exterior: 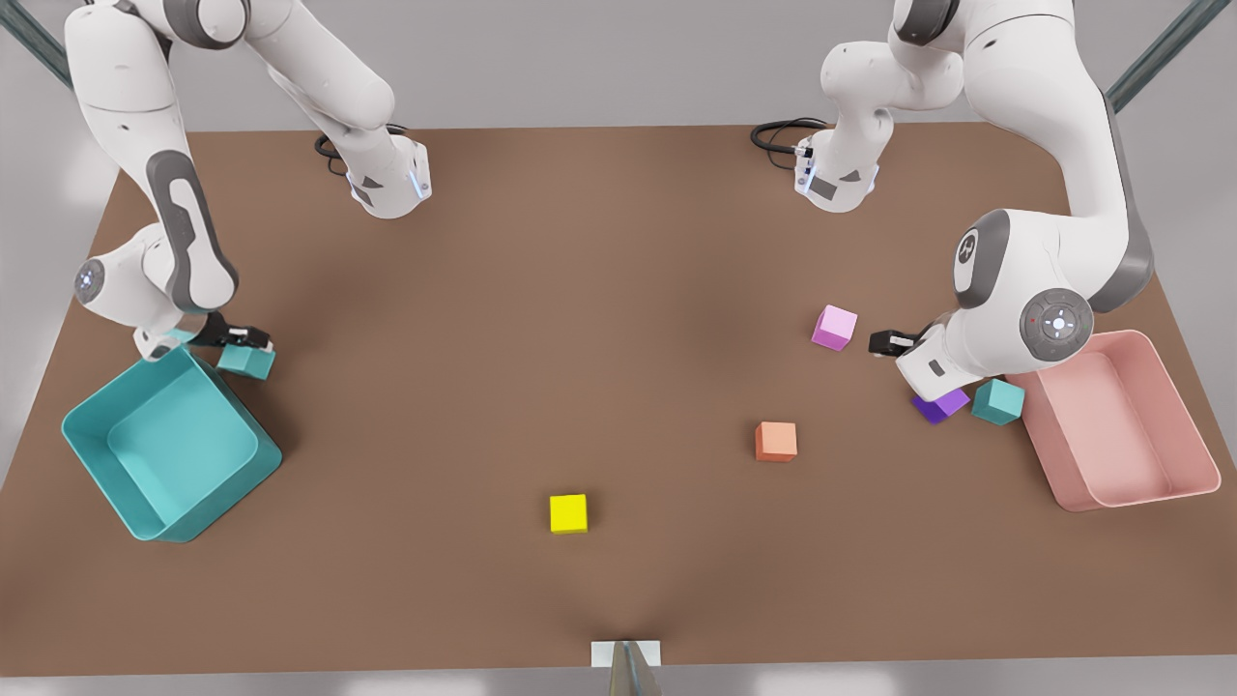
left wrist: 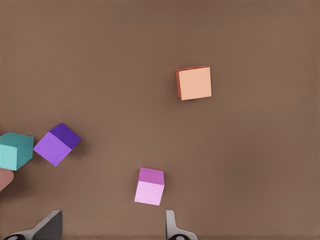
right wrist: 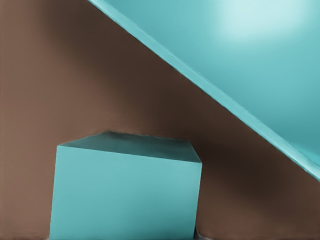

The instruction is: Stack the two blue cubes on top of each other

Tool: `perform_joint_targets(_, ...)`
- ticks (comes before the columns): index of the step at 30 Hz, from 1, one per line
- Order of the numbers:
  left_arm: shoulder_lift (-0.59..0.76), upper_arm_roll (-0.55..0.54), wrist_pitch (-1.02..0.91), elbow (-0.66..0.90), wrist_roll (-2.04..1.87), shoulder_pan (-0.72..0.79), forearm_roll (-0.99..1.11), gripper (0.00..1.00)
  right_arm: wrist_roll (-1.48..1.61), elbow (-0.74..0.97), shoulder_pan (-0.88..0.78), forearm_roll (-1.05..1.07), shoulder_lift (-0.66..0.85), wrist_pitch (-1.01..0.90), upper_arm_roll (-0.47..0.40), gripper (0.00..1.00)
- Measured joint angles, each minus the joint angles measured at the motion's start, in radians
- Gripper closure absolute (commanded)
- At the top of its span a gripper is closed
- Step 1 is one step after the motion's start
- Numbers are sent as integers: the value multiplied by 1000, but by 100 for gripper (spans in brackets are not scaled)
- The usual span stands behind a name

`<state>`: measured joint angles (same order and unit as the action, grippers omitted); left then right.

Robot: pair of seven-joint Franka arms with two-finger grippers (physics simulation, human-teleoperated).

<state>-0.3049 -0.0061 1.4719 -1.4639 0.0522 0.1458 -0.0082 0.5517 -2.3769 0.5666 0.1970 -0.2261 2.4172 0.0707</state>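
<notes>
The right pincer (exterior: 249, 340) sits at the worktop's (exterior: 580, 319) nine o'clock side in the front view, closed on one blue cube (exterior: 247, 362) just off the rim of the teal bin (exterior: 97, 464). In the right wrist view that cube (right wrist: 125, 192) sits large against the camera, with the bin's slanting wall (right wrist: 240, 65) close behind and a narrow wedge of bare brown surface between them.

The left pincer (exterior: 894, 341) hangs at three o'clock, its fingers (left wrist: 47, 227) spread wide with nothing between them. The pink cube (exterior: 835, 327) lies just ahead of it. The second blue cube (exterior: 998, 401) rests on the worktop beside the purple cube (exterior: 941, 404), tight against the pink bin's (exterior: 1160, 483) near wall, so room there is cramped.

The centre of the worktop is broad and open; an orange cube (exterior: 776, 441) and a yellow cube (exterior: 568, 513) lie well apart toward six o'clock.

All cubes are matte, plain-faced and sharp-edged. Both bins are smooth, with rounded corners and thin flared walls. The worktop is flat, uniform brown.
</notes>
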Motion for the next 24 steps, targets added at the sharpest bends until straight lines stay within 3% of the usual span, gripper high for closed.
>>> perform_joint_targets(5, 0, 0, 0, 0, 0, 0, 0, 0, 12, -8, 10, -13, 127, -102, 6, 44)
perform_joint_targets(9, 0, 0, 0, 0, 0, 0, 0, 0, 17, 7, -99, 47, 220, -195, 9, 45)
perform_joint_targets(13, 0, 0, 0, 0, 0, 0, -1, 0, -6, 124, -272, 145, 150, -237, 8, 45)
perform_joint_targets(18, -61, 3, -5, 0, 0, -63, -5, 0, -86, 337, -987, 220, -34, -220, 11, 45)
perform_joint_targets(24, -144, 26, 28, -8, -53, -427, -8, 0, -262, 497, -1361, 241, -238, -75, 5, 45)
